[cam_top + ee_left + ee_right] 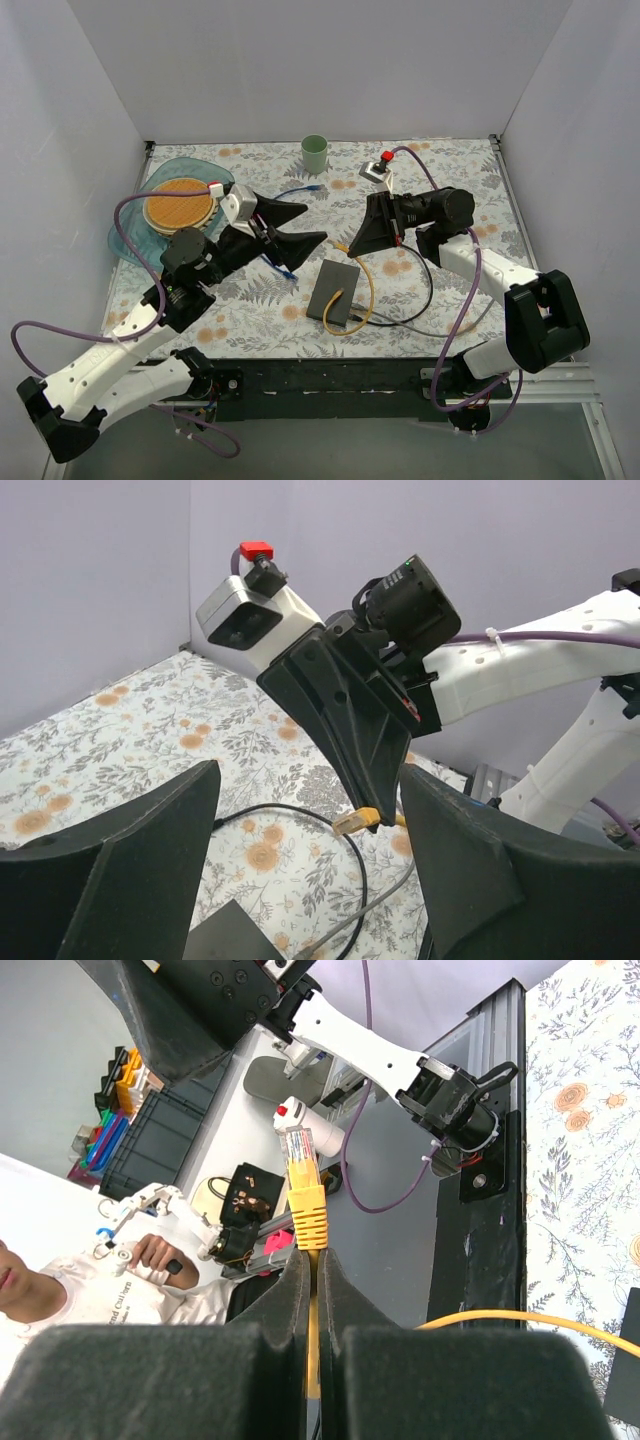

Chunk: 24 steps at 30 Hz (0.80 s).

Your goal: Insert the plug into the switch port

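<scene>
Plug [303,1185]: yellow boot with a clear tip, its cable clenched between the fingers of my right tool [316,1260]. The grip sits on the cable just behind the boot, so the clear nose juts out free beyond the fingertips, which I take as a hold meant to keep the front end unobstructed for entry. From above, the plug hangs in the air just past the far end of the switch [330,280], not touching it. The switch lies flat on the counter [250,300] between my two arms, near the front edge. I cannot tell from here which narrow edge carries the ports. The yellow cable [371,285] loops from the plug round the right side of the switch and back toward its near end. Whether that far end is seated anywhere, I cannot tell. My left tool [316,222] is released, its fingers spread wide with nothing between them, and it faces the right tool from the left. My guess is that it is free to steady the switch. The plug is lifted but not yet lined up, and it needs turning toward the port edge.
</scene>
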Each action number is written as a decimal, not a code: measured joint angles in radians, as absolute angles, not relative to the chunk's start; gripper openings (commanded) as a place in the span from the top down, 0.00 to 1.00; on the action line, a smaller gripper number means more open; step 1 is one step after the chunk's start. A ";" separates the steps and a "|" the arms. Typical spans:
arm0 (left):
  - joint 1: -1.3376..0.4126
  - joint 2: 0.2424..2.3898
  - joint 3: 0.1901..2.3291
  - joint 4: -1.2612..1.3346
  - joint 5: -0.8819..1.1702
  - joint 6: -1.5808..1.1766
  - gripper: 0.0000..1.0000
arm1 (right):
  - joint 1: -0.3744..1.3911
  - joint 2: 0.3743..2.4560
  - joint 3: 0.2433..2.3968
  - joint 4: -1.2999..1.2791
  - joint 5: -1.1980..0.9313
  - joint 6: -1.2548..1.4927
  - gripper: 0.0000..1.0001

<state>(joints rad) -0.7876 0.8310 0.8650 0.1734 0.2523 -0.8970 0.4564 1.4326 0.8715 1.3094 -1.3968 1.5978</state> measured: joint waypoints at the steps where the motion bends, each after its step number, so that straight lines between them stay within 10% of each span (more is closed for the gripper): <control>1: -0.788 0.829 0.867 0.174 0.257 -0.894 0.31 | 0.456 1.432 0.871 1.310 -1.397 1.598 0.99; 10: -0.788 0.928 0.892 0.128 0.418 -0.852 0.44 | 0.456 1.423 0.871 1.309 -1.396 1.600 0.99; 24: -0.788 0.863 0.886 0.152 0.309 -0.981 0.29 | 0.436 1.367 0.846 1.304 -1.383 1.489 0.99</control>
<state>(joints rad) -0.7876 0.8635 0.8856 0.1520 0.3088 -0.9810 0.4362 1.3674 0.8463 1.3045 -1.3830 1.4887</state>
